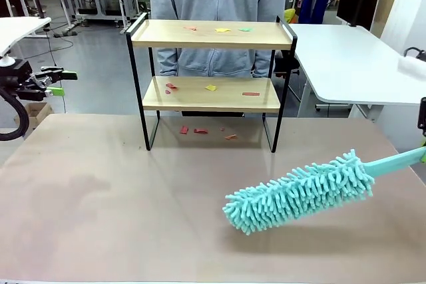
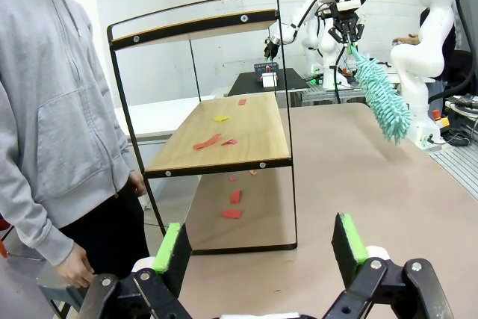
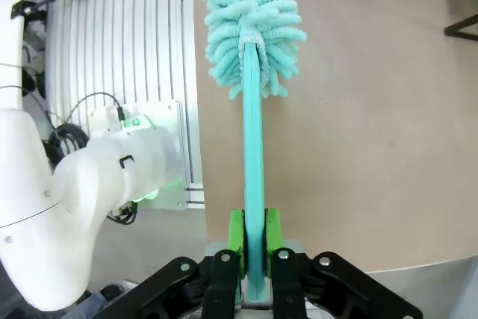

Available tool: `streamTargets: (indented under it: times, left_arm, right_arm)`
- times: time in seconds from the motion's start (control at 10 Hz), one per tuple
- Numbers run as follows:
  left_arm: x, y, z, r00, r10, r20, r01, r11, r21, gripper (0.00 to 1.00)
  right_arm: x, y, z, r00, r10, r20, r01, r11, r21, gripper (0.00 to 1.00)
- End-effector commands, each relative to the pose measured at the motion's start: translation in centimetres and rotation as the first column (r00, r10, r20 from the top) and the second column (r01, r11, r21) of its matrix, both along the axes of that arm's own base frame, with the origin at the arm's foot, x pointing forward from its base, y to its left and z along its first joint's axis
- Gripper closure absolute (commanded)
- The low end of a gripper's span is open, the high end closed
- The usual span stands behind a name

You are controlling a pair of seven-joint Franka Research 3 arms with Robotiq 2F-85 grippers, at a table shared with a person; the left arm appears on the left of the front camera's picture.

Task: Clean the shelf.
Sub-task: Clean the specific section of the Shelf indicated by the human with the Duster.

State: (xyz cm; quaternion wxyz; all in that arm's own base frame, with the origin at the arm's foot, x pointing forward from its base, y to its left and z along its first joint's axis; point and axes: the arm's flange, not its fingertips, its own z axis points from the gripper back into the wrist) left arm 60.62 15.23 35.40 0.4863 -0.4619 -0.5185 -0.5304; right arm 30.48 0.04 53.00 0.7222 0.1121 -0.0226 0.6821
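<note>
Tabletop of brownish matting takes up most of the front view. The shelf stands at its far edge, directly in front of a person in a grey hoodie. Nearer the robot, well short of the shelf, a teal chenille duster hangs just above the mat, head pointing left. The right gripper has its green pads closed tight on the very end of the thin handle. The left gripper waits off to the left, well apart from the shelf, jaws spread wide and holding nothing. Small red, yellow and green paper scraps lie on both boards and on the mat beneath the rack.

The risks look mechanical. With the grip so far from the head, pressing on a board could twist the handle between the pads. Nothing braces the light frame, so a firm sweep might shove or tip it toward the person. The raised side rails could also snag the head, or trap scraps against them.
</note>
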Motion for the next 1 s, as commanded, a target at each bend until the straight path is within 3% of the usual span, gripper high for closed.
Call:
streamTargets:
  times: [0.0, 0.9]
  left_arm:
    - [-0.05, 0.00, 0.19, 1.000, -0.001, 0.005, 0.001, 1.000, -0.002, 0.00]
    - [-0.05, 0.00, 0.19, 1.000, -0.001, 0.005, 0.001, 1.000, -0.002, 0.00]
  right_arm:
    - [-0.63, -1.20, 0.71, 1.000, 0.005, 0.026, -0.005, 1.000, -0.007, 0.86]
    - [-0.63, -1.20, 0.71, 1.000, 0.005, 0.026, -0.005, 1.000, -0.007, 0.86]
